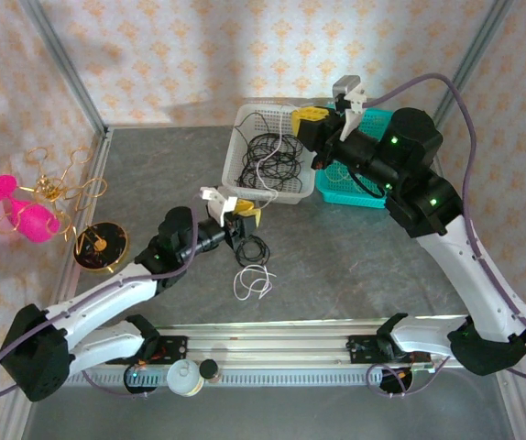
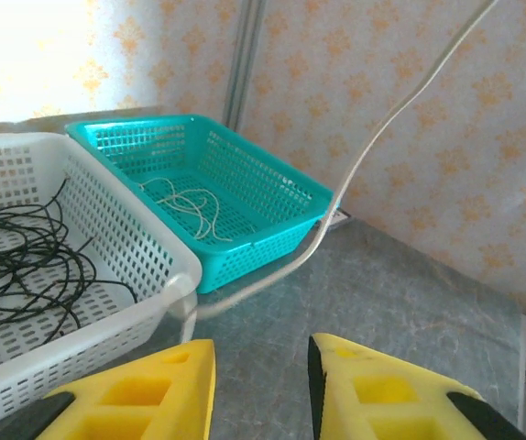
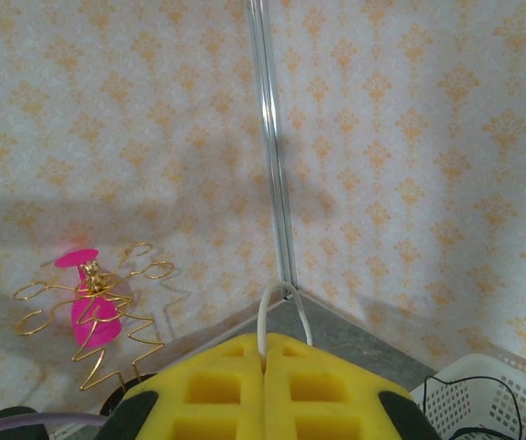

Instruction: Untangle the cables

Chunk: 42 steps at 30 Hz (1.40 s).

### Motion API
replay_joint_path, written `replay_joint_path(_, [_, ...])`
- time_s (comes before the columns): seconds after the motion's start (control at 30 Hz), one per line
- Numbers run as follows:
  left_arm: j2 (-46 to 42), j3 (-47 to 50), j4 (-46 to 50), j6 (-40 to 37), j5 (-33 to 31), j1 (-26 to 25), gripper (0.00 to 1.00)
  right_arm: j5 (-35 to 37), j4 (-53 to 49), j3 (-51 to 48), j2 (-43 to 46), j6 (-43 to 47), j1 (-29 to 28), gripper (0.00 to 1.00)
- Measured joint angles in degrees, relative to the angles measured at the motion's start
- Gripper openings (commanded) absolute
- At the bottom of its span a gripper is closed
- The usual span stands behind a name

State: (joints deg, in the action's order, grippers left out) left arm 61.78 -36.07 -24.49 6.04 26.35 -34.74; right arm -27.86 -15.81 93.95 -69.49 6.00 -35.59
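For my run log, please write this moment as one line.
left gripper: open, beside white basket | right gripper: shut on white cable

- We have a left arm (image 1: 107, 307) and a right arm (image 1: 474, 266), both with white links and black joints
- Our fingers (image 2: 153, 403) are yellow blocks with square recesses
- Lilac cables (image 1: 425, 78) run along both; small green lights (image 1: 394, 140) dot our right arm

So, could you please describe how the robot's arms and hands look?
The left arm and right arm have white links and black joints, with thick lilac cables alongside. The left hand and right hand have blocky yellow fingers with square recesses.
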Motion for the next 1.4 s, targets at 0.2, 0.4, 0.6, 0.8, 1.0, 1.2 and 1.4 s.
replay_joint_path(0.2, [3.15,-2.36,2.1,-6.8,3.85,0.74,0.49,-0.5,0.04,0.0,0.0,-0.46,0.0,0.0])
replay_joint_path(0.4, [7.54,-3.76,1.95,-10.25,3.15,1.53,0.44,-1.4,0.02,0.0,0.0,-1.11,0.0,0.0])
replay_joint_path(0.6, [11.15,-6.78,0.83,-12.15,2.73,1.97,0.41,-2.01,0.0,0.0,0.0,-1.53,0.0,0.0])
replay_joint_path(0.8, [12.35,-8.9,0.72,-13.42,3.13,2.56,0.47,-2.19,0.0,0.0,0.0,-1.53,0.0,0.0])
replay_joint_path(1.0, [12.96,-9.05,0.96,-14.34,5.11,2.54,0.57,-2.62,0.0,0.0,0.0,-1.84,0.0,0.0])
replay_joint_path(1.2, [15.34,-9.94,1.01,-14.99,5.57,2.54,0.49,-3.26,0.02,0.02,0.0,-2.4,0.0,0.0])
replay_joint_path(1.4, [17.44,-10.73,0.87,-15.15,4.61,2.54,0.45,-3.5,0.0,0.15,0.0,-2.64,0.0,0.0])
